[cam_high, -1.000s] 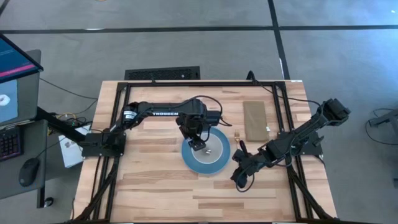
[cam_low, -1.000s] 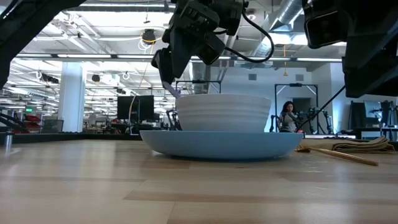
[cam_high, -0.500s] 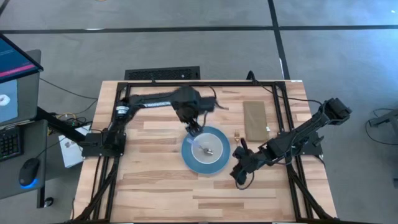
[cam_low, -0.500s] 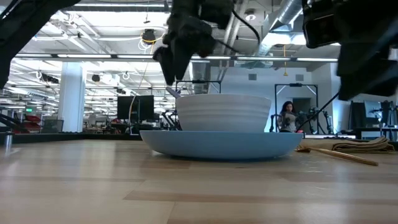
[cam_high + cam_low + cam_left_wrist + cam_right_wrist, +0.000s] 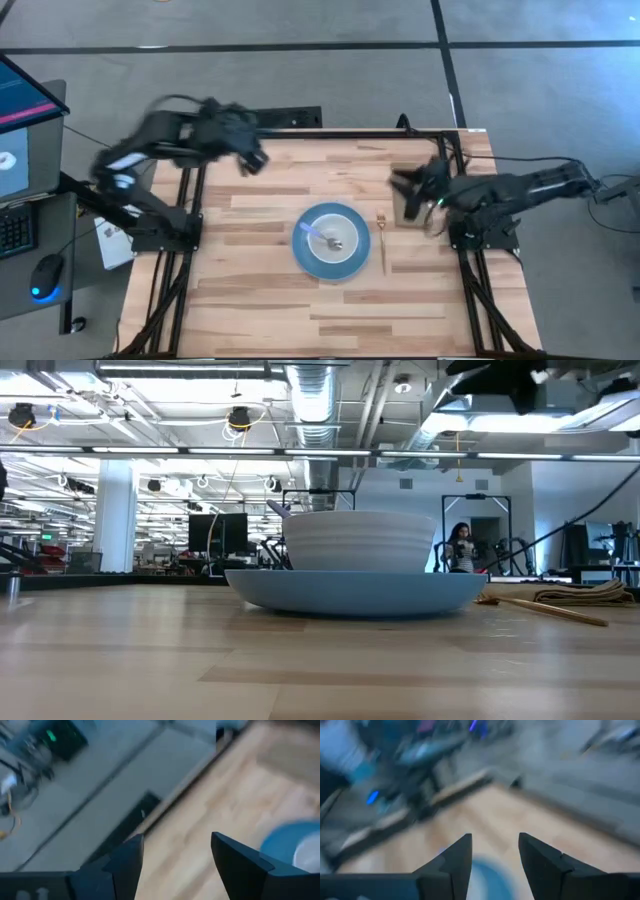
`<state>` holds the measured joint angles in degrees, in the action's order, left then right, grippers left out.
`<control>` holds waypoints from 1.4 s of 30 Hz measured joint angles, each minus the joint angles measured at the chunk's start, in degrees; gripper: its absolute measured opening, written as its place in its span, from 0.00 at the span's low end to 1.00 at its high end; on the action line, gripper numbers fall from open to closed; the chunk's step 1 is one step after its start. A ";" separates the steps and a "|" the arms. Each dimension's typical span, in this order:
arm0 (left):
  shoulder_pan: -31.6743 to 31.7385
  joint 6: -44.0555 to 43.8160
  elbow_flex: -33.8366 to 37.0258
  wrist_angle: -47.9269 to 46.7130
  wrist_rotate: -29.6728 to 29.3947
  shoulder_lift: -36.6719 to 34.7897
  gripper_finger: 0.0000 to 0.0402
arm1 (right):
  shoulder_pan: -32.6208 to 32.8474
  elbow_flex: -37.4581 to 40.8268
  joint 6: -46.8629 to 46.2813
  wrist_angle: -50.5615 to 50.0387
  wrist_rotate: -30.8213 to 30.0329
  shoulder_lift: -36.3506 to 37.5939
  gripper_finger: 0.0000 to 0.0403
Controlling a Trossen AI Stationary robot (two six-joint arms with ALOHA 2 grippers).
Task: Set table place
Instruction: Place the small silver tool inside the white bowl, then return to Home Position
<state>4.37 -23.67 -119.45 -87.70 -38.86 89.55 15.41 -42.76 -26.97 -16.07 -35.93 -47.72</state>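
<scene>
Butcher-block planks fill the low view's foreground: the tabletop (image 5: pixel 150 660) is pale, smooth wood with a faint grain, and in the high view a black metal frame edges it. On it, near the middle, sits a wide, shallow blue plate (image 5: pixel 330 242) with a ribbed white bowl (image 5: pixel 358 540) stacked inside; a utensil handle leans out of the bowl, and I can't tell spoon from fork. Just beside the plate on my right-arm side lies a thin gold fork (image 5: pixel 382 238), apart from the rim. Farther out, an olive-brown cloth pad (image 5: pixel 570 593), soft and folded flat, is partly hidden under the right arm from above.

Both arms are up and off the setting. The left gripper (image 5: pixel 250 157) hangs over the far left corner, jaws released and holding nothing; its wrist view shows bare wood between them and a slice of blue plate beyond the right finger. The right gripper (image 5: pixel 410 182) is over the pad's end, jaws parted and empty in its own wrist view.

I judge the place laid, with drawing both arms back to rest the likely next step. For that I'd keep both arms up, clear of the fork, and avoid nudging the plate, which would slide easily on this slick wood.
</scene>
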 joint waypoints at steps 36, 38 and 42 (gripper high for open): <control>-2.37 16.05 101.61 71.92 -6.45 -87.26 0.56 | -23.19 34.63 12.02 24.61 1.39 31.92 0.42; -2.37 16.69 102.87 71.75 -6.46 -88.91 0.56 | -22.41 35.47 12.22 23.87 1.40 35.08 0.42; -2.37 16.86 104.17 71.46 -7.29 -89.36 0.56 | -21.15 37.23 12.88 21.81 1.41 41.90 0.42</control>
<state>2.00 -6.81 -15.28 -16.24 -46.15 0.20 -5.74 -5.52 -14.09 5.74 -34.52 -5.82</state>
